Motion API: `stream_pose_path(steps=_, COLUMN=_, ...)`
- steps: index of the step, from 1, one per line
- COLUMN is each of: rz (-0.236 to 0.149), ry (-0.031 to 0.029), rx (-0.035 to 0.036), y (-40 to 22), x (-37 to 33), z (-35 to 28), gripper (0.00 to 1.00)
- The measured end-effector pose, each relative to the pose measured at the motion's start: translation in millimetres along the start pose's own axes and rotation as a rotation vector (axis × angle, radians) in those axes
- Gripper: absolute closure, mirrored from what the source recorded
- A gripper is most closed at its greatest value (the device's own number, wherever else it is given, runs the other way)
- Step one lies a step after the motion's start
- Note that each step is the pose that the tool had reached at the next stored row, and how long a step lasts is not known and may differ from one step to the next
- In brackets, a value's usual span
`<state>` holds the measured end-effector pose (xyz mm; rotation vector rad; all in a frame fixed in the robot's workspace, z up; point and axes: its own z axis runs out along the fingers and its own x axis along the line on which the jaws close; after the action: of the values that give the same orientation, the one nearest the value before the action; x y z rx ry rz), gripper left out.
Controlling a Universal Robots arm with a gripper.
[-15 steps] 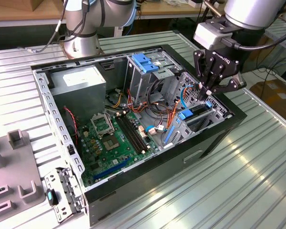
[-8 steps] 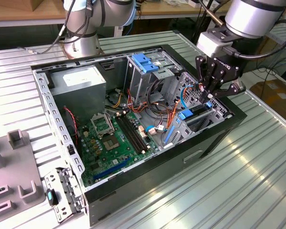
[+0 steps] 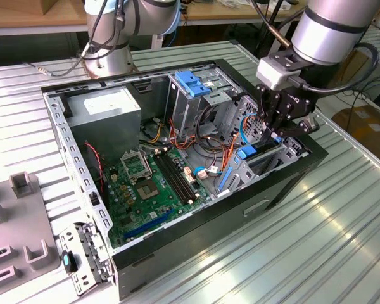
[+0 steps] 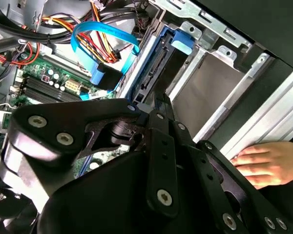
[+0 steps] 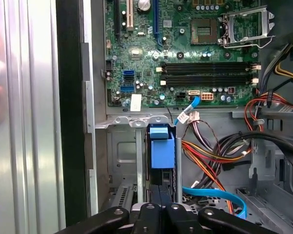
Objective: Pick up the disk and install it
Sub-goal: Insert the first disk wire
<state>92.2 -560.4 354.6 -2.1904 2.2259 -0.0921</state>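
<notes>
The gripper (image 3: 273, 134) hangs inside the open computer case (image 3: 177, 253), its jaws closed, empty, against the top of the disk (image 5: 162, 146). The disk stands edge-on, blue tab leading, within the metal drive bay (image 5: 118, 151). The pick-up looks done and the installing is in hand, the disk not yet seated. Seating it, I judge, calls for keeping it square to the bay walls and clear of the blue data cable (image 4: 105, 36). Beyond lies the motherboard (image 5: 185, 48). Farther off is the power supply (image 3: 104, 111), whose white sticker cannot be read.

bare ribbed metal table (image 3: 329, 240), matt black case (image 3: 196, 237), smooth blue plastic on the disk (image 5: 162, 148).
</notes>
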Motion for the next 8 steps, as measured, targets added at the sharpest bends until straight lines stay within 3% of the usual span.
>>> stream_pose_path(steps=8, rz=0.0, ry=-0.0011, rx=0.0, y=1.0, x=-0.5, z=17.8, gripper=0.88)
